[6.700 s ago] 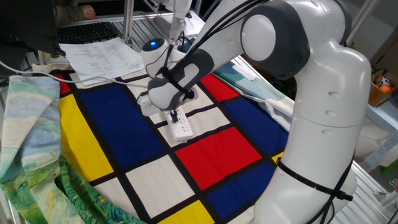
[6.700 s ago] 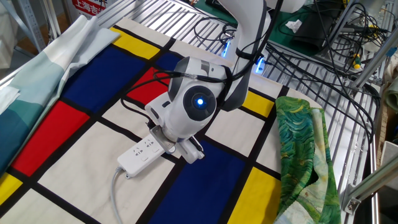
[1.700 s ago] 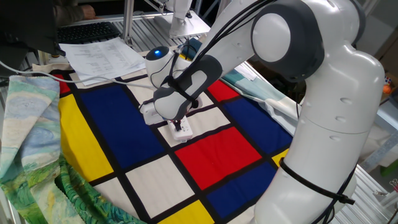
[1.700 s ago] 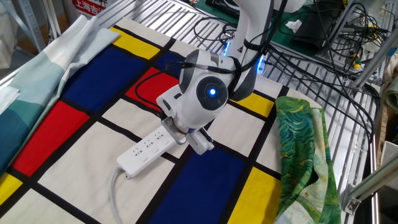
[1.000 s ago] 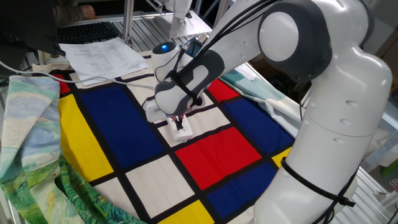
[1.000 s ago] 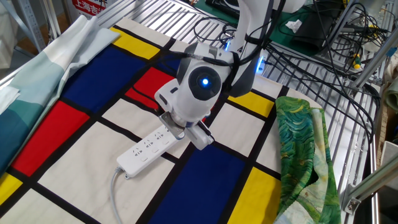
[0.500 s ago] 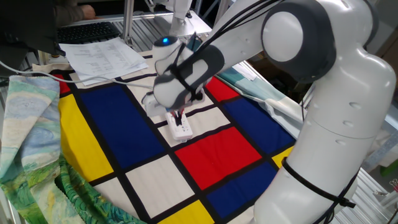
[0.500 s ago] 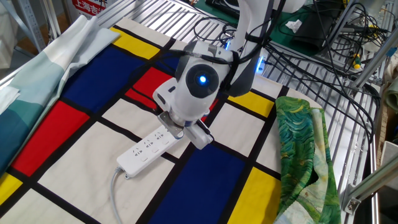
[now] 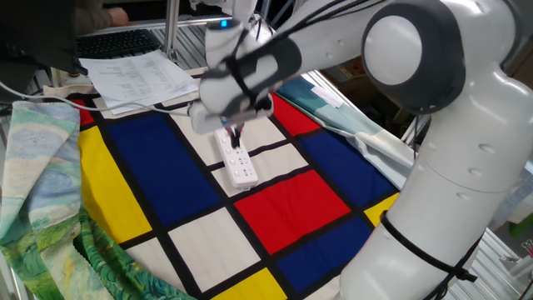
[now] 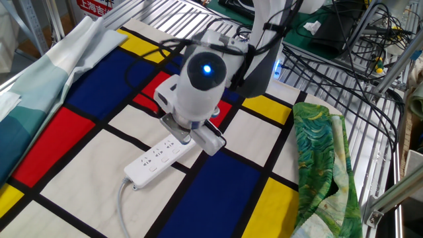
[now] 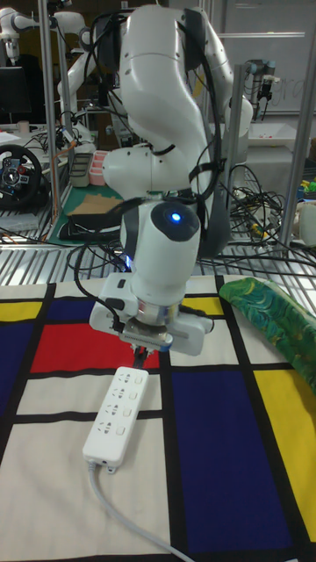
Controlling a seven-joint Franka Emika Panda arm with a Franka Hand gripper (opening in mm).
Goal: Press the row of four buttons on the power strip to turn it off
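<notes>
The white power strip (image 9: 238,160) (image 10: 156,160) (image 11: 117,414) lies on a white square of the coloured checked cloth. Its thin cord (image 11: 125,518) runs off the near end. The four buttons (image 11: 127,397) show as small white squares in a line along the top. My gripper (image 9: 233,134) (image 11: 142,353) hangs just above the strip's far end and does not touch it. Its fingertips come together into one narrow dark tip, so it is shut with nothing held. In the other fixed view the hand (image 10: 195,92) hides the fingertips.
A stack of papers (image 9: 137,75) lies at the cloth's far corner. A green patterned cloth (image 9: 37,175) (image 10: 324,158) is bunched along one side and a pale blue cloth (image 10: 36,79) along another. Cables (image 10: 330,59) lie on the wire rack behind.
The gripper has lifted off the power strip and drawn back toward its far end. The strip has not moved.
</notes>
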